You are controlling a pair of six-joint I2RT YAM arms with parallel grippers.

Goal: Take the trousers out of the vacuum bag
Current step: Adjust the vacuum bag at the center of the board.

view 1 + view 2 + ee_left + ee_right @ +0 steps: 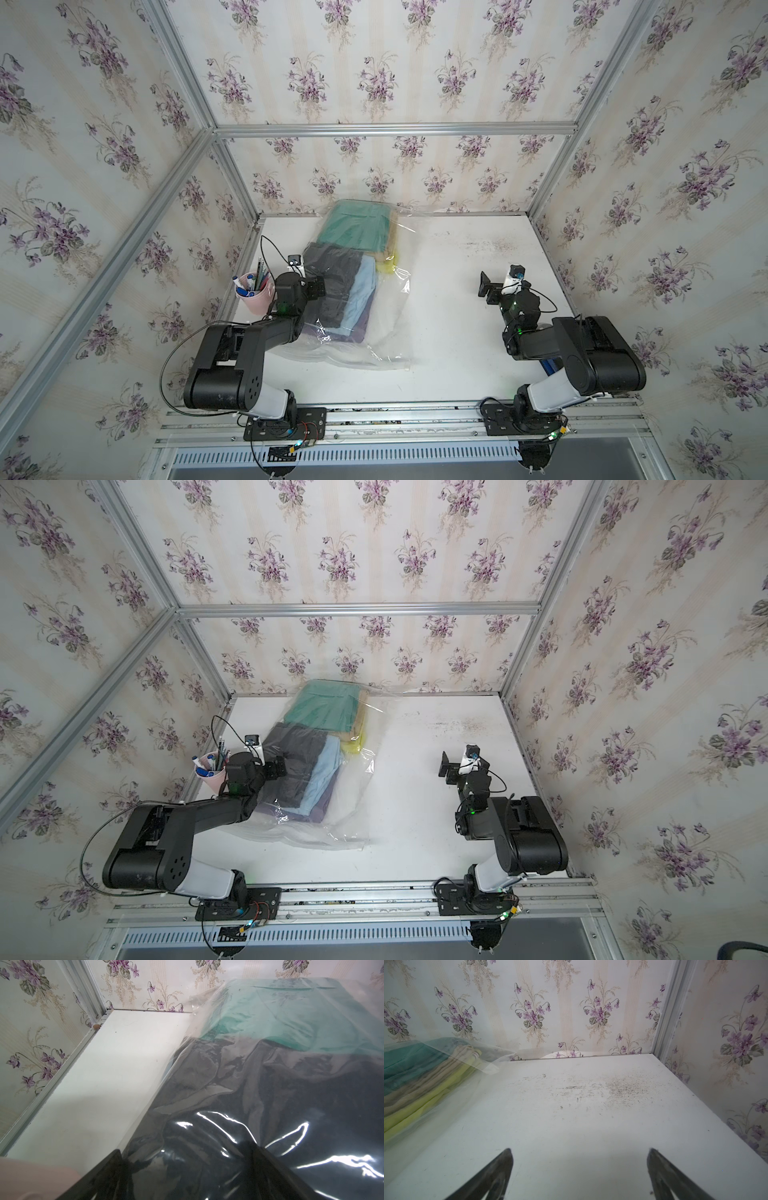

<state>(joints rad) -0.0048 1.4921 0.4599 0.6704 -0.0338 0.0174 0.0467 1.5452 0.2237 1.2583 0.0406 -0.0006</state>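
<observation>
The trousers (336, 266) are lying folded and stacked inside the vacuum bag (390, 320), which is sprawling across the counter (449, 332) directly beneath and ahead of the left tool (318, 286). The dark grey pair is sitting right under that tool, with light blue and purple edges peeking out on the side facing the right tool (484, 286). Farther ahead of the left tool, the teal green pair is resting on tan and yellow ones, close to the back wall (374, 166). The left tool is standing with its jaws spread wide, its fingers (270, 1167) hanging low over the glossy film that is covering the dark grey cloth. It is clamping nothing, though whether the fingertips are touching the plastic is hard to tell. The right tool is hovering well apart from the bag, over scuffed white counter, its jaws gaping fully and holding nothing. The bag's far corner, with the teal, tan and yellow folds, is showing off to its side in the right wrist view. Beside the left tool, on the side away from the right tool, a pink cup (255, 297) is holding pens and markers.
</observation>
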